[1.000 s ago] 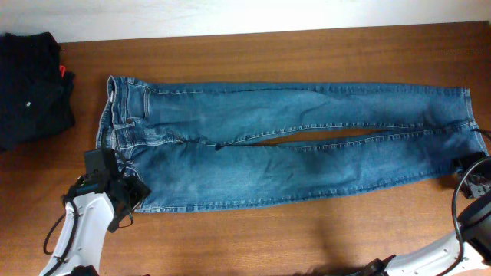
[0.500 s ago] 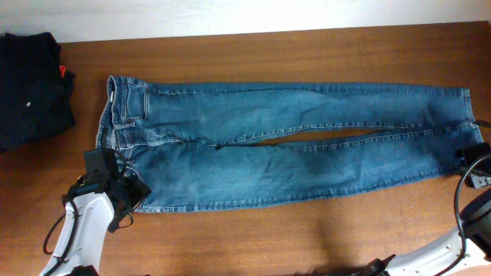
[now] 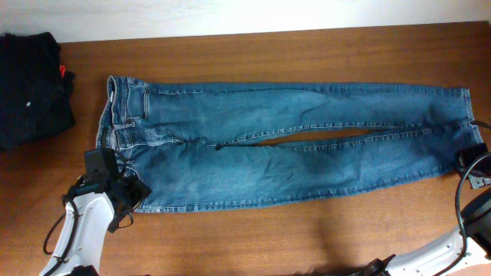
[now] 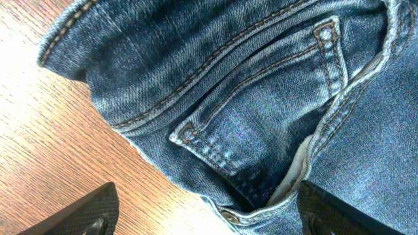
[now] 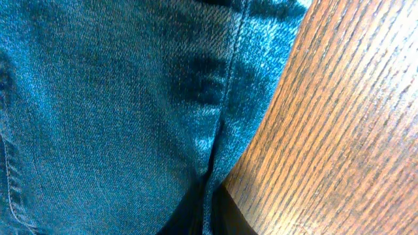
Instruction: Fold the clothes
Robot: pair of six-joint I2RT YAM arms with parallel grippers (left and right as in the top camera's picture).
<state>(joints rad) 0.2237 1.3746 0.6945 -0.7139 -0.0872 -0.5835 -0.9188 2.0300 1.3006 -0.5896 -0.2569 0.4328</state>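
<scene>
The clothes, a pair of blue denim jeans (image 3: 268,138), lie flat across the table, waistband to the left and legs running right. My left gripper (image 3: 130,193) stands open at the near corner of the waistband. In the left wrist view its two dark fingertips (image 4: 85,214) sit wide apart, with a pocket (image 4: 261,124) between them. My right gripper (image 3: 469,161) is at the hem of the near leg, far right. In the right wrist view it (image 5: 206,212) is shut, with a fold of the denim edge (image 5: 222,117) pinched between its fingers.
A black garment pile (image 3: 31,84) with a small red tag (image 3: 63,73) lies at the back left corner. Bare wooden table (image 3: 307,230) runs along the front of the jeans. The right arm's cable loops near the right edge (image 3: 460,207).
My right gripper has shifted slightly onto the leg hem and closed on the denim edge. The left arm has stayed still and open.
</scene>
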